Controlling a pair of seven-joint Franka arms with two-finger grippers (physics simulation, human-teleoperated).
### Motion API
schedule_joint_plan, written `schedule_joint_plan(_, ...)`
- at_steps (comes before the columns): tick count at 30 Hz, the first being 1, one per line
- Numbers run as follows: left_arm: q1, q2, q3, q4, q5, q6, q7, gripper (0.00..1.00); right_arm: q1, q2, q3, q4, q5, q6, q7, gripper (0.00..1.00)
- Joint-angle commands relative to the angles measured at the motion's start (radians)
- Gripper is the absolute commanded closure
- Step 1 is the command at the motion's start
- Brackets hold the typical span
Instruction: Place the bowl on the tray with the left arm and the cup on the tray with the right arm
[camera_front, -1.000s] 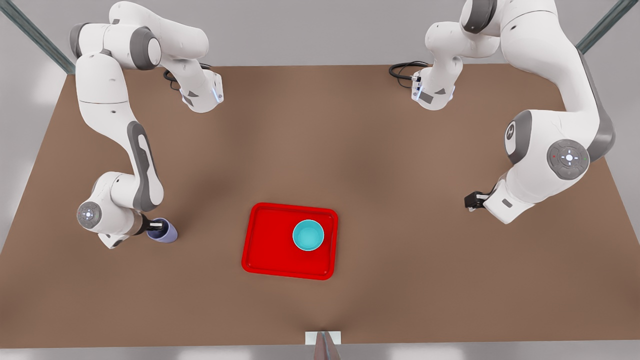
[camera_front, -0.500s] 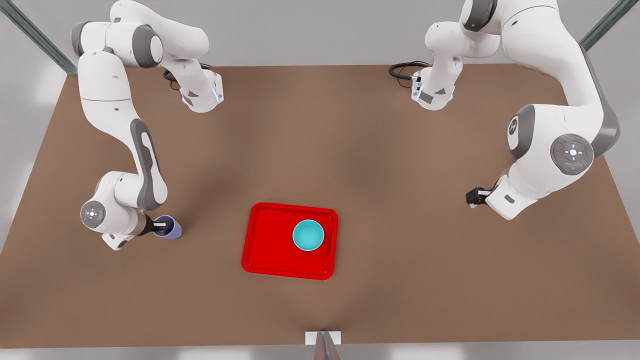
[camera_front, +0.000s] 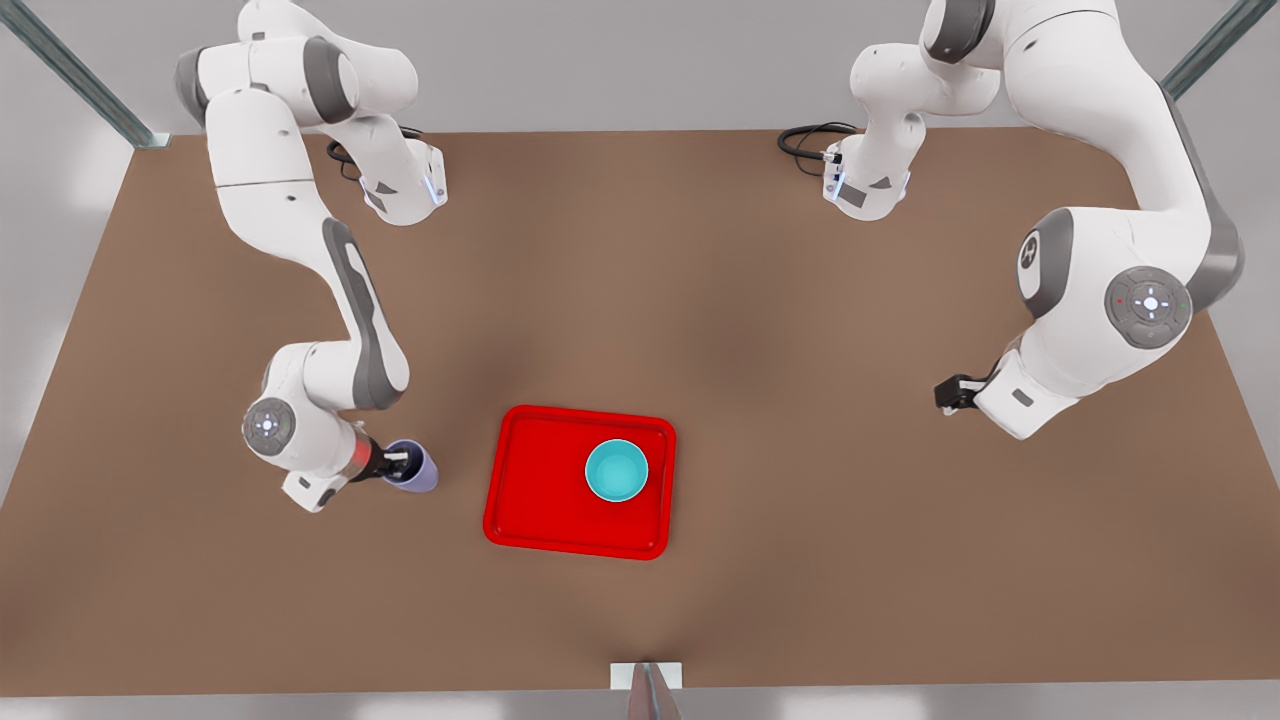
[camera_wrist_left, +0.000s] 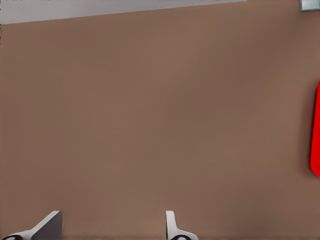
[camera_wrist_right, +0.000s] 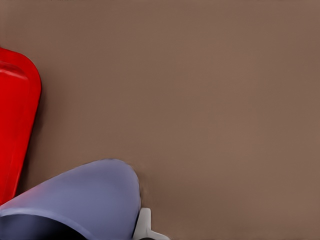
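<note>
The red tray (camera_front: 578, 482) lies near the middle of the brown table (camera_front: 760, 300), toward the near edge in the front view, with broad bare tabletop on all four sides. The turquoise bowl (camera_front: 616, 470) stands upright inside it, in the half toward the front view's right, leaving the tray's other half free. On the front view's left, the right gripper (camera_front: 402, 463) is closed on the lavender cup (camera_front: 414, 468) at its rim, one finger inside the mouth and one outside; the cup sits just off the tray's edge, with a strip of bare table between them. The right wrist view shows what the front view cannot: the cup's outer wall (camera_wrist_right: 80, 197) up close, a pale fingertip (camera_wrist_right: 144, 226) against it, and the tray's rounded corner (camera_wrist_right: 17, 115) close by. Whether the cup's base touches the table cannot be told. On the front view's right, the left gripper (camera_front: 948, 394) hangs over bare table, well away from the tray, largely hidden behind its own wrist. The left wrist view shows its two fingertips (camera_wrist_left: 47, 226) spread apart with nothing between them, cut off by the frame, and a sliver of the tray's rim (camera_wrist_left: 315, 131) at the far side.
</note>
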Motion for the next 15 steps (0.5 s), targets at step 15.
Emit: schedule_joint_plan(15,0.001,0.006,0.008,0.0,0.001,0.0,-0.003,0.0,0.096,0.038,0.146,0.084,-0.005,-0.008,0.411,0.79)
